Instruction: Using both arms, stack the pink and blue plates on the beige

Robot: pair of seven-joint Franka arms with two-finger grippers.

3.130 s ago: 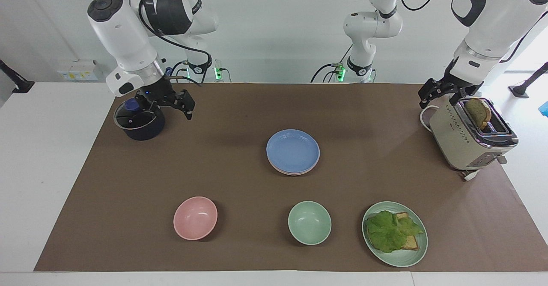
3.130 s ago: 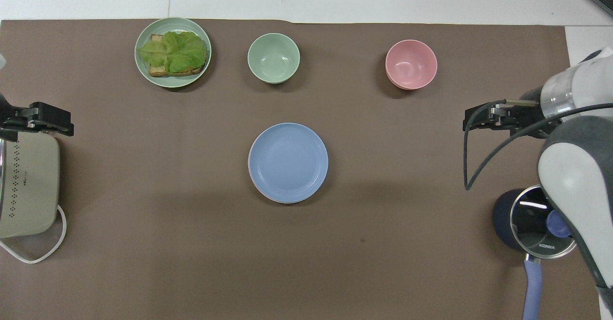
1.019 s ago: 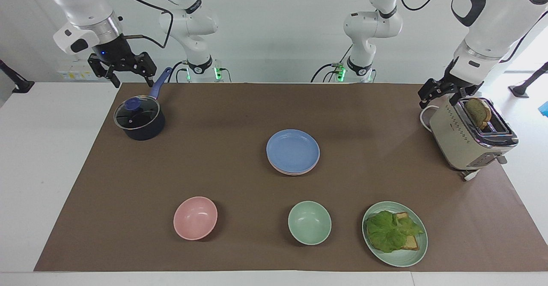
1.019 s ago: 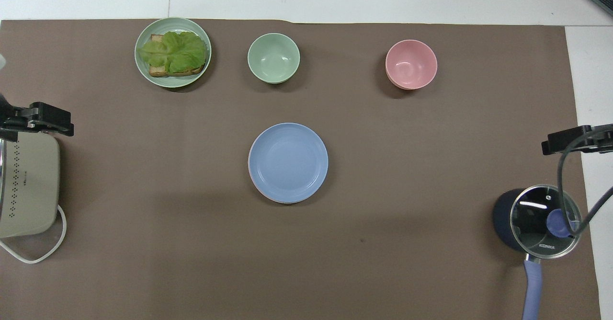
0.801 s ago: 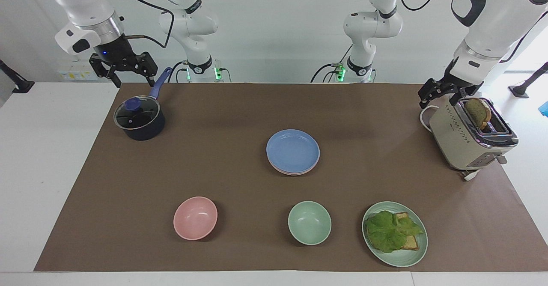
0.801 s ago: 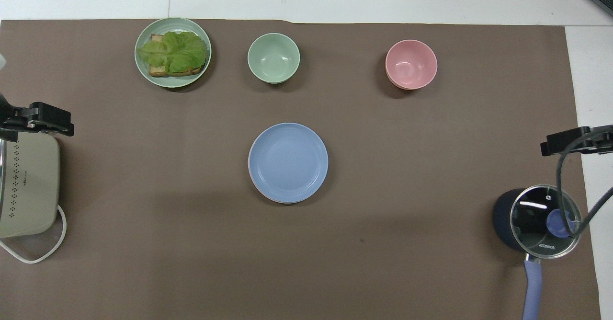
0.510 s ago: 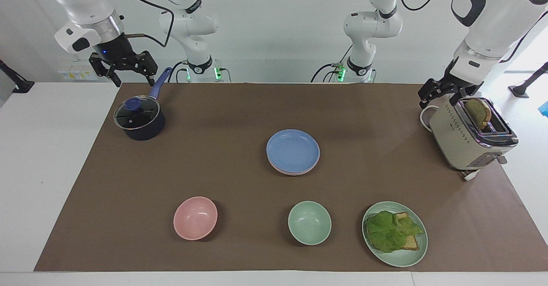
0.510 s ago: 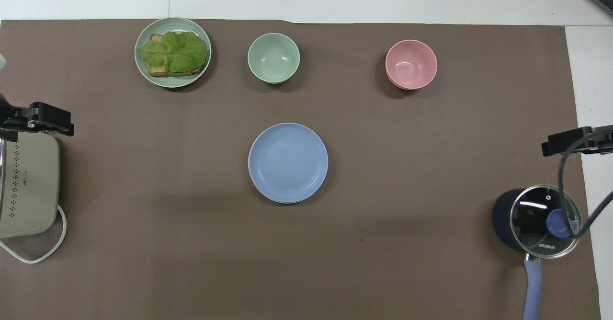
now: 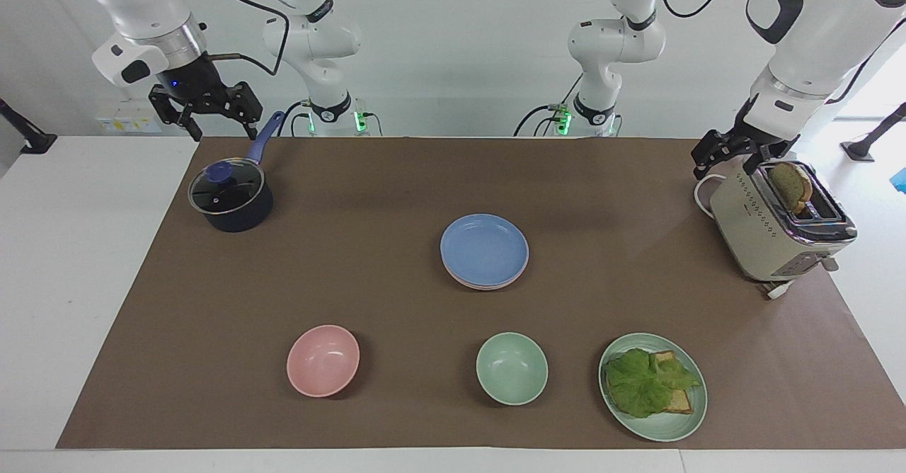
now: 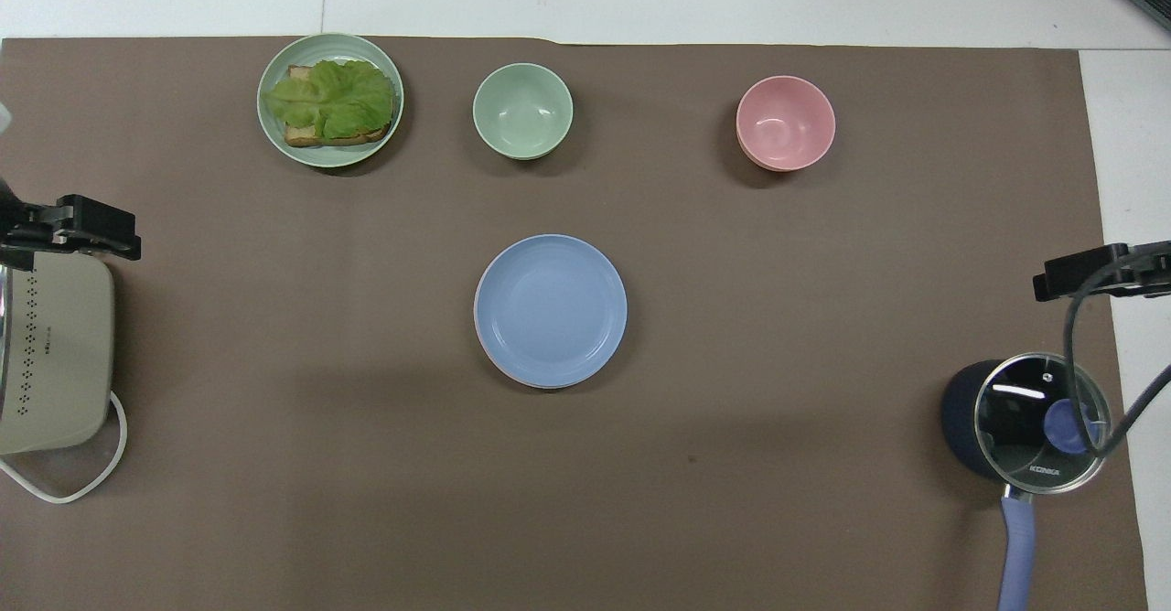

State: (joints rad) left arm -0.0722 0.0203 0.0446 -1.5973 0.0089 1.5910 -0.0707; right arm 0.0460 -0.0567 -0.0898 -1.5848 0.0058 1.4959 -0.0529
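The blue plate (image 9: 484, 248) (image 10: 550, 307) lies on top of a stack in the middle of the brown mat. A thin edge of the pink plate (image 9: 473, 283) (image 10: 494, 364) peeks out under it. The beige plate is hidden beneath them. My right gripper (image 9: 221, 132) (image 10: 1089, 273) hangs open and empty, raised over the mat's edge by the pot. My left gripper (image 9: 723, 167) (image 10: 87, 227) waits open and empty over the toaster's near end. Neither gripper touches a plate.
A dark lidded pot (image 9: 230, 202) with a blue handle stands near the robots at the right arm's end. A beige toaster (image 9: 775, 229) with bread stands at the left arm's end. Farther out sit a pink bowl (image 9: 323, 360), a green bowl (image 9: 511, 368) and a green plate (image 9: 662, 427) with lettuce and bread.
Since the earliest frames my right gripper has risen from over the mat beside the pot and drawn back toward the table's edge. In the last second it barely shifts. The left arm and the plates stay still.
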